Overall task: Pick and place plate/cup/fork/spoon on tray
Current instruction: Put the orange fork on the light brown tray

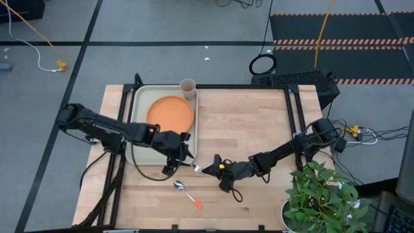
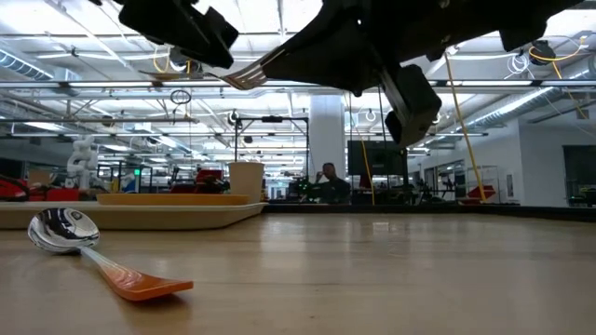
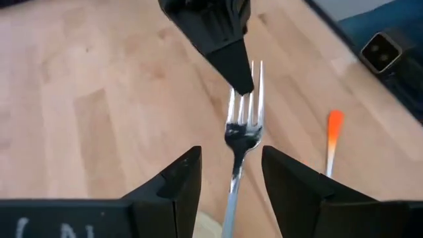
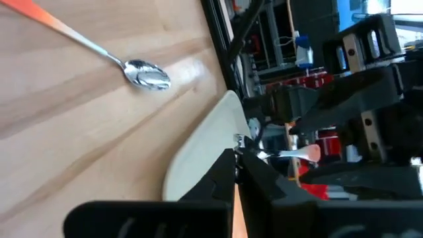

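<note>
The fork [image 3: 241, 132] hangs in the air between my two grippers, just off the tray's near right corner. My right gripper [image 1: 208, 167] is shut on it. My left gripper [image 3: 231, 158] stands open, a finger on either side of the fork's shaft and not touching it; the handle end is hidden below it. The orange plate [image 1: 171, 113] lies on the pale tray [image 1: 141, 145]. By the tray's far right corner the beige cup [image 1: 187, 87] stands upright. The spoon [image 1: 186, 193] lies flat on the table near the front edge. My right gripper pinches the fork at its tines [image 3: 258, 86] between its two shut fingers [image 3: 231, 46]. The fingers come nearly level from the table's right side, roughly in line with the fork. The fork is lifted clear of the table, its shaft running toward my left gripper.
A potted plant [image 1: 323, 194] stands at the table's near right corner. Bare wood lies to the right of the tray [image 1: 246, 123]. In the low view the spoon [image 2: 65, 231] lies close to the camera, with the tray [image 2: 140, 214] behind it.
</note>
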`<state>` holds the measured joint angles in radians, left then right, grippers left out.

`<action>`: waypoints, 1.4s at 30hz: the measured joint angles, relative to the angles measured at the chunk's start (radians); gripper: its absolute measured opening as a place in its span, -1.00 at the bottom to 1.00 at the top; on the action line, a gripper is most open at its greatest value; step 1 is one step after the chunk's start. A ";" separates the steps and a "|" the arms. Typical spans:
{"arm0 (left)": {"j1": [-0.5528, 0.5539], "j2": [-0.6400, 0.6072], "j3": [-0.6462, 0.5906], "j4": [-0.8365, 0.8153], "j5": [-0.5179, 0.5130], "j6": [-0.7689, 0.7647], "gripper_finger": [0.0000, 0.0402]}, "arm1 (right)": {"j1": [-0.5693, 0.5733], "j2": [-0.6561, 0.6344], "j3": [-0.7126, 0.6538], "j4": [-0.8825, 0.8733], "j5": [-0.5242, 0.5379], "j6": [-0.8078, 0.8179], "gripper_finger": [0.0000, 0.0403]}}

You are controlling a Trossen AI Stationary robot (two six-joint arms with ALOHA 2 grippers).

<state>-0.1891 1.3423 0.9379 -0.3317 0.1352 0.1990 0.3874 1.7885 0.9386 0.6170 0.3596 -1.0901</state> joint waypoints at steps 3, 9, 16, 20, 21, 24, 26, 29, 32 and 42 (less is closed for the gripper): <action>-0.029 -0.008 0.005 -0.041 -0.015 -0.037 -0.20 | -0.011 0.000 0.000 0.000 -0.053 0.028 -1.00; -0.044 0.013 0.071 -0.115 -0.040 -0.128 -0.20 | -0.023 0.000 0.000 -0.011 -0.105 0.039 -1.00; -0.045 0.094 0.090 -0.152 -0.039 -0.170 -0.20 | -0.028 -0.001 0.001 -0.029 -0.129 0.038 -1.00; -0.041 0.122 0.091 -0.149 -0.017 -0.176 -0.20 | -0.028 -0.001 0.001 -0.040 -0.130 0.035 -1.00; -0.037 0.129 0.091 -0.144 -0.016 -0.176 -0.20 | -0.028 -0.001 0.001 -0.043 -0.130 0.034 -1.00; -0.023 0.133 0.090 -0.154 -0.014 -0.179 -0.20 | -0.028 -0.001 0.001 -0.047 -0.130 0.031 -1.00; -0.013 0.135 0.093 -0.139 -0.002 -0.179 -0.20 | -0.028 -0.001 0.001 -0.055 -0.130 0.031 -1.00; -0.004 0.137 0.091 -0.160 0.010 -0.198 -0.20 | -0.028 -0.001 0.001 -0.056 -0.130 0.031 -1.00; 0.005 0.163 0.092 -0.166 0.029 -0.201 -0.20 | -0.028 -0.001 0.001 -0.061 -0.130 0.031 -1.00; 0.007 0.203 0.093 -0.155 0.067 -0.178 -0.46 | -0.029 -0.001 0.001 -0.072 -0.130 0.031 -1.00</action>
<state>-0.1824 1.5452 1.0304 -0.4868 0.2018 0.0212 0.3588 1.7878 0.9394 0.5448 0.2295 -1.0588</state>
